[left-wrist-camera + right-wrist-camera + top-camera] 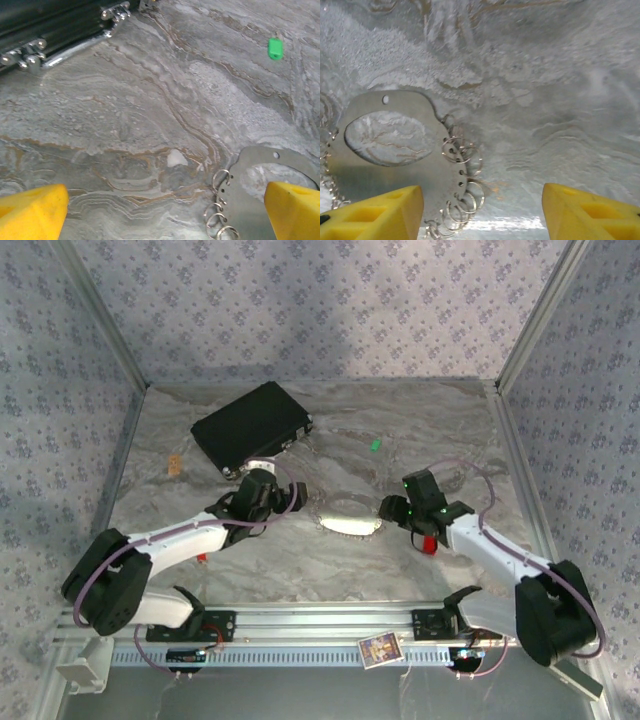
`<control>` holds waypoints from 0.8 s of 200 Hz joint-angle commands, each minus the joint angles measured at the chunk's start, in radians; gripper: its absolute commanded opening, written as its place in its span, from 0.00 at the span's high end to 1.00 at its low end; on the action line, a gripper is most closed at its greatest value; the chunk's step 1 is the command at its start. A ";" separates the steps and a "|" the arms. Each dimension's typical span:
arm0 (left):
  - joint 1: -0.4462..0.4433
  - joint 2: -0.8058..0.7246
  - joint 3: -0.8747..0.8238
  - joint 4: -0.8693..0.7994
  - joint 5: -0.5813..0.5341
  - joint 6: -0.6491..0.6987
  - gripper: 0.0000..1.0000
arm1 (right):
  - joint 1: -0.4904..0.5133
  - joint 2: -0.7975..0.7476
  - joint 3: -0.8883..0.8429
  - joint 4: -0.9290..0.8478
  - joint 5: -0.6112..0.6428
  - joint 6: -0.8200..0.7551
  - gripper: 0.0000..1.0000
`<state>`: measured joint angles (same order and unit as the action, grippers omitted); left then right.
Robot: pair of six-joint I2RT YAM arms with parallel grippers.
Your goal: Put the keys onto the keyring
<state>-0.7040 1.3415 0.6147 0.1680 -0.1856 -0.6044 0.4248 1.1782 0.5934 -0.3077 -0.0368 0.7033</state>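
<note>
Seen from above, a marbled grey table [300, 575] is walled with patterned cloth. At upper left of centre lies a flat black box [250, 425] with chrome fittings; no writing on it can be read.

Just below the box, the left gripper [262, 495] hangs low over the table. In the left wrist view its yellow fingers sit in the two bottom corners, so the left gripper [162, 215] has its jaws wide apart and nothing between them.

At the middle of the overhead view lies the keyring [350, 518], between the two grippers. Close up, the keyring [395, 180] is a thin, flat, shiny metal plate with an oval window, and small split rings [457, 150] hang along one edge. It is likely stiff, light and slippery. Lying flush on the table, it is probably best lifted by its rim.

Right of centre, higher up, one green key [376, 445] lies alone, well apart from the keyring. It is tiny and probably very light, so pinching its plastic head would suit.

Further right, the right gripper [400, 508] hangs beside the keyring, with its jaws apart and empty in the wrist view. A red piece [428, 545] lies below it; whether it is a key or a block cannot be told.

A small printed card [380, 648] sits at lower centre, too small to read.
</note>
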 commanded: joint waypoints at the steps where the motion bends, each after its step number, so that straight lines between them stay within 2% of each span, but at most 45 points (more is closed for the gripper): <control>1: -0.026 0.009 0.038 -0.006 0.024 -0.012 0.00 | -0.003 0.047 0.049 0.006 -0.086 -0.040 0.40; 34: -0.072 0.019 0.048 -0.030 -0.001 -0.002 0.00 | -0.005 0.124 0.093 -0.023 -0.127 -0.067 0.51; 64: -0.094 0.030 0.064 -0.031 -0.007 0.008 0.00 | -0.024 0.167 0.125 -0.045 -0.101 -0.067 0.57; 83: -0.103 0.030 0.069 -0.030 -0.009 0.012 0.00 | -0.043 0.203 0.142 -0.048 -0.102 -0.067 0.64; 114: -0.109 0.023 0.063 -0.028 -0.011 0.018 0.00 | -0.024 0.259 0.188 -0.085 -0.055 -0.067 0.64; 138: -0.111 0.016 0.056 -0.027 -0.013 0.020 0.00 | 0.004 0.310 0.241 -0.152 -0.001 -0.133 0.56; 160: -0.109 0.012 0.053 -0.026 -0.017 0.022 0.00 | 0.043 0.363 0.293 -0.218 0.080 -0.138 0.53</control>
<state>-0.8074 1.3636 0.6579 0.1482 -0.1844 -0.5961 0.4320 1.4914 0.8211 -0.4088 -0.0620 0.6014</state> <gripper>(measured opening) 0.996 0.455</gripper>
